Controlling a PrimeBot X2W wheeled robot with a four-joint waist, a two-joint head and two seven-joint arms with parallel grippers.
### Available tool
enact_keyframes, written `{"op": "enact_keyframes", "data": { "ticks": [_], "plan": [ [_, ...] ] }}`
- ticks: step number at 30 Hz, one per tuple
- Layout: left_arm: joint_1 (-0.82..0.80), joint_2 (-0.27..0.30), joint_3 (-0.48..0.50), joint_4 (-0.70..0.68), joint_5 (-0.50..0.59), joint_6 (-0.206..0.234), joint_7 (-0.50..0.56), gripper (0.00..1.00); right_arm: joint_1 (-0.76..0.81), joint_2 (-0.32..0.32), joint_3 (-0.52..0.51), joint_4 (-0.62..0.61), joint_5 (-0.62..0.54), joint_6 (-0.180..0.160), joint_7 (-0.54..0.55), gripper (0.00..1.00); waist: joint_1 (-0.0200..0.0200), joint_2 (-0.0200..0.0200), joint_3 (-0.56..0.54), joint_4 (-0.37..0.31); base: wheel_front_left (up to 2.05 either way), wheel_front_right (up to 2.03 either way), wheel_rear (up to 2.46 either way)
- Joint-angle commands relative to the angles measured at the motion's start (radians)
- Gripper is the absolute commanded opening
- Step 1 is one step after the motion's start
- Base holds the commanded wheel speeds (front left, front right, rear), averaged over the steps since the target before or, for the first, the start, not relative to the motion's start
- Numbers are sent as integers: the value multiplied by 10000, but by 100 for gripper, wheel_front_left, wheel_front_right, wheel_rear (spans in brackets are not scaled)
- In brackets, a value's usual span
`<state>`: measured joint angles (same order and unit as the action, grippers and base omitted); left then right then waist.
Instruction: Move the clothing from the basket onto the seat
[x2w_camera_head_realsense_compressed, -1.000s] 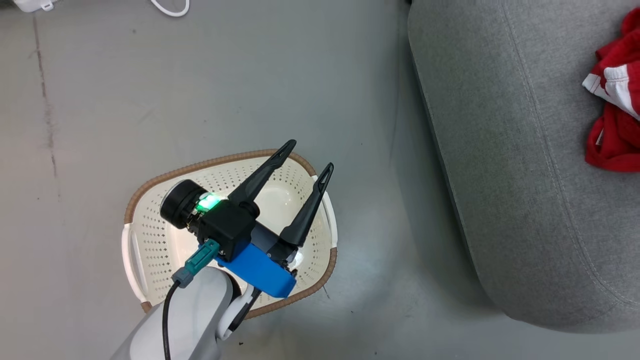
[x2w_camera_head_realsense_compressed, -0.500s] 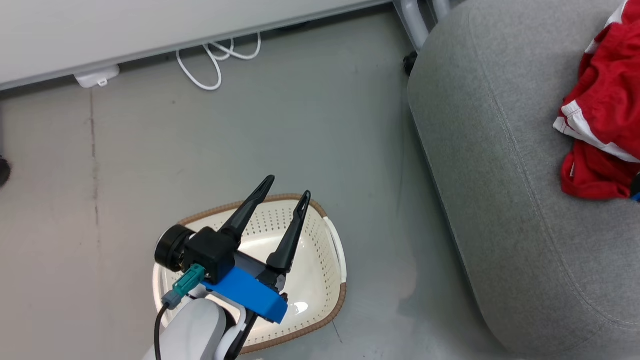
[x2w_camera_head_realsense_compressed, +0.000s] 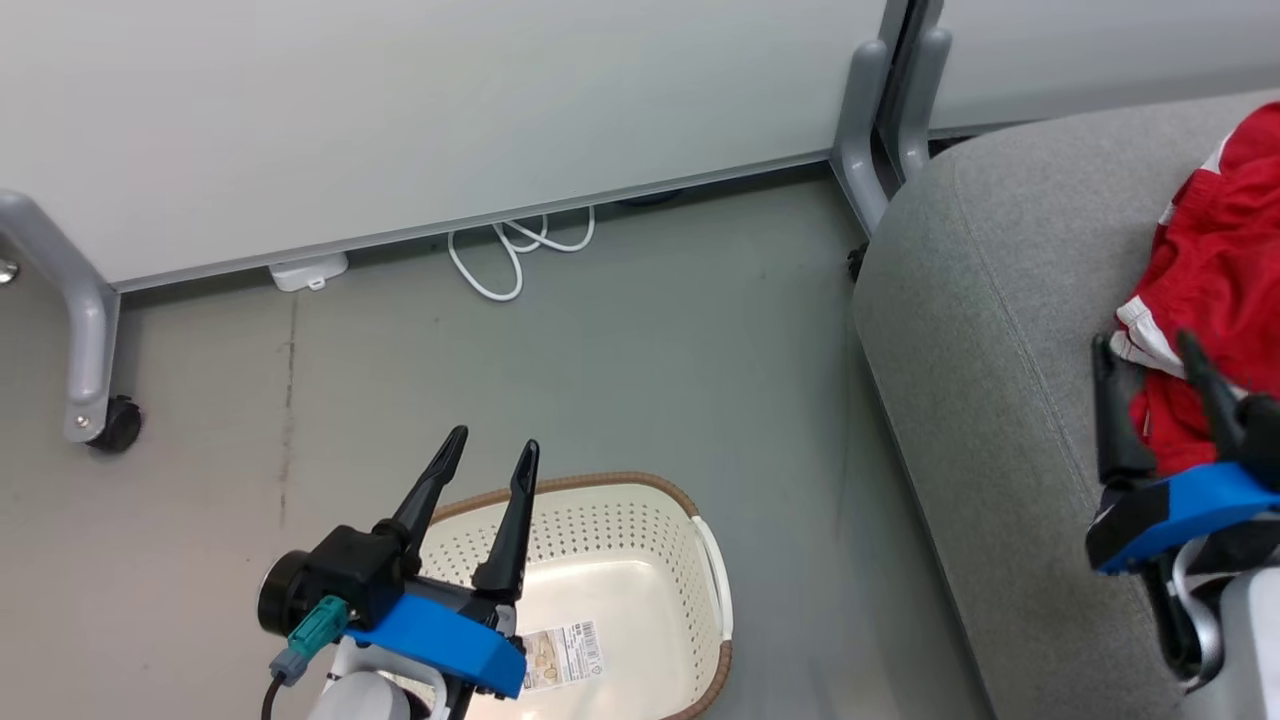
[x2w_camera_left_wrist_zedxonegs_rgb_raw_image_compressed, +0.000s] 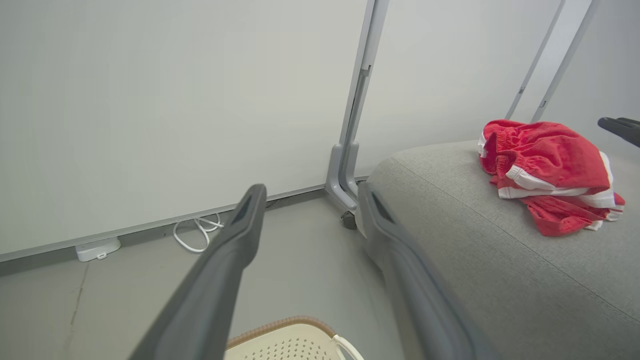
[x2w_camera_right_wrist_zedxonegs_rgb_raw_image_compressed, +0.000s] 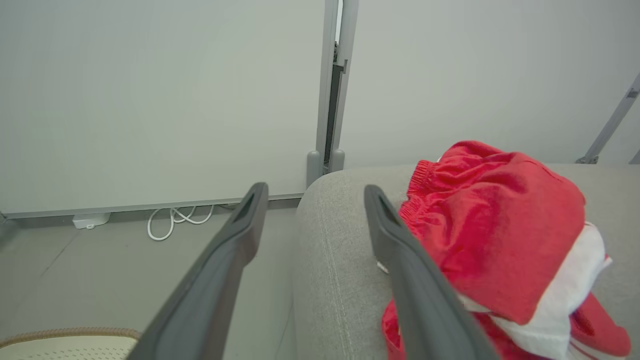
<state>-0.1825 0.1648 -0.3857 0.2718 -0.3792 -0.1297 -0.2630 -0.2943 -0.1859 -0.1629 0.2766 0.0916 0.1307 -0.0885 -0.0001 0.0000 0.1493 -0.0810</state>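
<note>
Left gripper (x2w_camera_head_realsense_compressed: 494, 440) fingers spread wide, nothing between them, hanging over the far-left part of the basket (x2w_camera_head_realsense_compressed: 640, 485). Right gripper (x2w_camera_head_realsense_compressed: 1144, 342) also wide apart and holding nothing. It is over the seat (x2w_camera_head_realsense_compressed: 1000, 350) at the near edge of the clothing (x2w_camera_head_realsense_compressed: 1215, 260). In the right wrist view the gap between its fingers shows bare grey cushion, and the right finger (x2w_camera_right_wrist_zedxonegs_rgb_raw_image_compressed: 425, 295) crosses in front of the red cloth; cannot tell whether it touches.

Clothing is a bunched red heap with white panels and striped trim, lying on top of the seat toward its right side, well apart from the left gripper and the basket.

Basket stands on the floor (x2w_camera_head_realsense_compressed: 650, 350) left of the seat, not touching it. It is cream with perforated walls, a brown rim and a white side handle. A printed label (x2w_camera_head_realsense_compressed: 562, 655) lies on its bottom.

Floor is smooth grey. Behind it are pale wall panels (x2w_camera_head_realsense_compressed: 450, 100) joined at grey posts (x2w_camera_head_realsense_compressed: 880, 130). There is a grey leg on a black caster (x2w_camera_head_realsense_compressed: 95, 330) at far left. A coiled white cable (x2w_camera_head_realsense_compressed: 510, 260) and a small white box (x2w_camera_head_realsense_compressed: 308, 272) lie at the foot of the panel.
</note>
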Motion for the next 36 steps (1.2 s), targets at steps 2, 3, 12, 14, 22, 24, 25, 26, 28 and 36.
{"op": "enact_keyframes", "data": {
  "ticks": [2, 3, 12, 14, 22, 24, 25, 26, 28, 36],
  "plan": [
    [272, -47, 306, 51, 109, -13, -26, 100, 599, 258, 315, -373, 178, 1, 163, 100, 1, 0, -404, 335, 0, 0, 0],
    [360, -82, 428, 54, 128, -13, -26, 100, 768, 325, 457, -538, 227, 1, 208, 100, 1, 0, -487, 397, 0, 0, 0],
    [1067, -240, 1243, 245, 256, -14, -27, 100, 2119, 900, 905, -1472, 250, 1, 410, 100, 1, 0, -1134, 1041, 0, 0, 0],
    [1197, -260, 1426, 306, 265, -14, -26, 100, 2317, 1005, 902, -1568, 188, 1, 403, 100, 1, 0, -1227, 1158, 0, 0, 0],
    [1534, -358, 2145, 457, 355, -14, -26, 100, 2745, 1265, 930, -1714, 104, 1, 319, 100, 1, 0, -1421, 1373, 0, 0, 0],
    [1584, -381, 2261, 513, 381, -14, -26, 100, 2819, 1300, 947, -1723, 68, 1, 297, 100, 1, 0, -1451, 1408, 0, 0, 0],
    [1586, -383, 2308, 546, 383, -14, -26, 100, 2853, 1309, 947, -1724, 62, 1, 289, 100, 1, 0, -1461, 1421, 0, 0, 0],
    [1586, -392, 2344, 586, 398, -14, -26, 100, 2880, 1320, 949, -1717, 67, 1, 289, 100, 1, 0, -1471, 1430, 0, 0, 0],
    [1603, -397, 2381, 639, 406, -14, -26, 100, 2909, 1334, 936, -1709, 50, 1, 282, 100, 1, 0, -1487, 1439, 0, 0, 0],
    [1686, -437, 2462, 736, 466, -14, -26, 100, 3014, 1359, 918, -1786, 28, 1, 338, 100, 1, 0, -1489, 1433, 0, 0, 0]
  ]
}}
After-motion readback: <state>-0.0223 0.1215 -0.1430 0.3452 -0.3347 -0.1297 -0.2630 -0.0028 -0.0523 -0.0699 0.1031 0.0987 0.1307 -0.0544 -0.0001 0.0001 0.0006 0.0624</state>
